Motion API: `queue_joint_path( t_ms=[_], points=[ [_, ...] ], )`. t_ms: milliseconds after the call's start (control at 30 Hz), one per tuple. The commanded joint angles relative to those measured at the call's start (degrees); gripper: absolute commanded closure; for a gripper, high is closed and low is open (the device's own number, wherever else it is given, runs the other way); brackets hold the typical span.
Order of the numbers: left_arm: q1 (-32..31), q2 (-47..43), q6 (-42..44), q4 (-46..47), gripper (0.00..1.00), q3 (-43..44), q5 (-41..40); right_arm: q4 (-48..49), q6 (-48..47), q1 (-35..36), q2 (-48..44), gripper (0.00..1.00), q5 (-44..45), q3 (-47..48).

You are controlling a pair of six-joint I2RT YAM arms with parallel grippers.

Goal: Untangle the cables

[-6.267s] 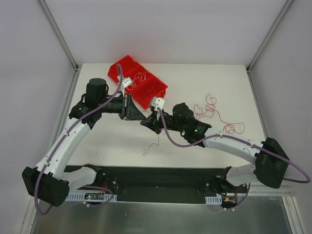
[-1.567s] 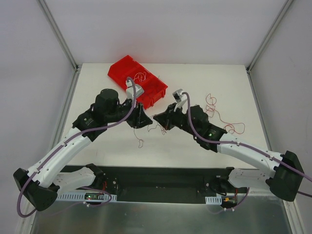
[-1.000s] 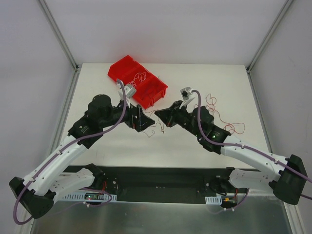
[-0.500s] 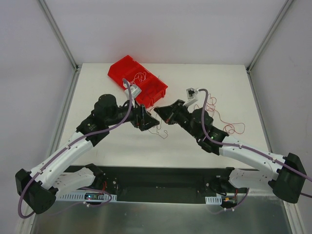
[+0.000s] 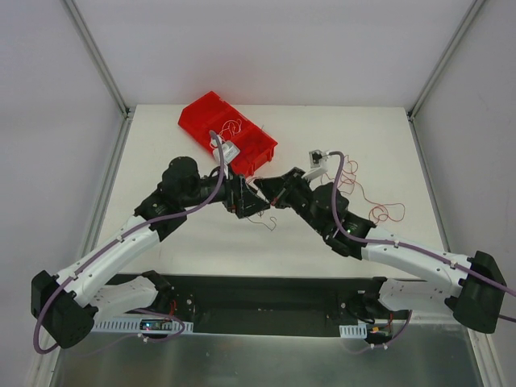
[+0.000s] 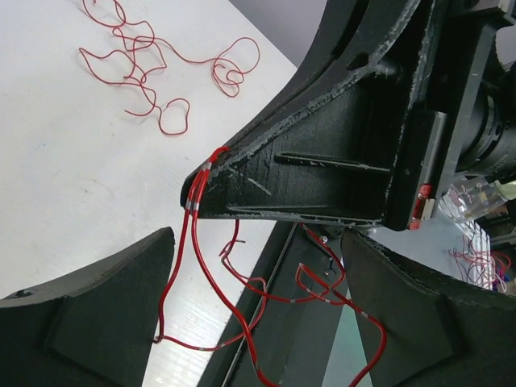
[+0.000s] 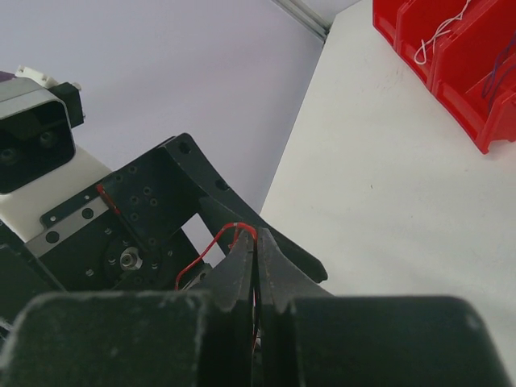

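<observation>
My right gripper [image 5: 260,189] is shut on a thin red cable [image 7: 228,236], which loops over its fingertips [image 7: 244,247]. In the left wrist view that pinched cable [image 6: 203,172] hangs down in curly red strands [image 6: 242,284] between the fingers [image 6: 97,310] of my left gripper [image 6: 258,242], which is open around them. From above, my left gripper [image 5: 245,201] faces the right one nose to nose over the table's middle, and a strand [image 5: 271,220] dangles below them. More red cables [image 5: 355,181] lie loose on the table to the right.
A red compartment bin [image 5: 211,121] stands at the back left, with thin cables inside, one of them whitish [image 7: 439,32]. A red coil [image 5: 389,213] lies near the right edge. The black base rail [image 5: 258,302] runs along the near edge.
My left gripper has moved right and closed in on the right gripper's tip. The right arm shifted slightly right, still pinching the red cable, and the hanging strand moved with it.
</observation>
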Motion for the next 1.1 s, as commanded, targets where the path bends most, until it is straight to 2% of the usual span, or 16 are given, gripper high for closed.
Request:
queue_joint_path(
  t_ms=[0,67,267,300,333,367,433,500,533,600,767,900,1067],
  points=[
    [-1.41,0.56,0.11,2.63,0.19,0.55,-0.17,-0.01,1.44,1.26,-0.18,1.00,3.70,2.16],
    [-1.76,1.08,0.64,1.85,0.29,1.17,-0.71,-0.36,1.79,1.79,-0.18,1.00,4.75,2.51],
    [-1.77,2.40,2.75,-3.77,0.97,3.37,-7.20,-2.03,0.83,2.67,-0.70,1.00,6.33,2.69],
    [-1.77,2.49,2.84,-4.39,1.00,3.54,-8.34,-2.38,0.48,2.67,-0.88,1.00,6.33,2.51],
    [-1.77,2.58,3.10,-4.75,1.00,3.54,-9.22,-2.56,0.21,2.58,-1.14,0.95,6.60,2.42],
    [-1.77,2.84,3.62,-5.10,1.00,3.81,-9.49,-3.08,-0.14,2.50,-1.41,0.85,6.95,2.25],
    [-1.77,2.93,4.50,-6.67,1.00,4.42,-12.29,-4.05,-4.33,1.88,-3.68,0.56,7.04,1.64],
    [-1.59,3.02,5.91,-8.96,1.00,5.30,-16.68,-9.38,-8.73,0.74,-6.93,0.20,8.17,1.89],
    [-1.42,3.11,6.70,-9.84,1.00,5.65,-18.97,-12.29,-11.80,-0.05,-8.86,0.11,8.35,2.16],
    [-0.02,3.80,7.67,-10.55,1.00,6.88,-22.22,-16.25,-19.09,-2.24,-12.64,0.05,6.08,2.25],
    [7.97,9.86,7.94,-9.33,1.00,11.18,-31.19,-22.16,-31.23,-6.99,-22.40,0.01,5.12,-1.43],
    [14.30,18.20,9.34,-2.48,1.00,17.23,-39.36,-23.21,-37.13,-10.59,-26.63,0.01,3.09,-5.21],
    [18.53,30.33,21.53,11.58,1.00,26.81,-47.28,-23.21,-38.47,-15.25,-26.81,0.01,-1.83,-8.20]
  ],
)
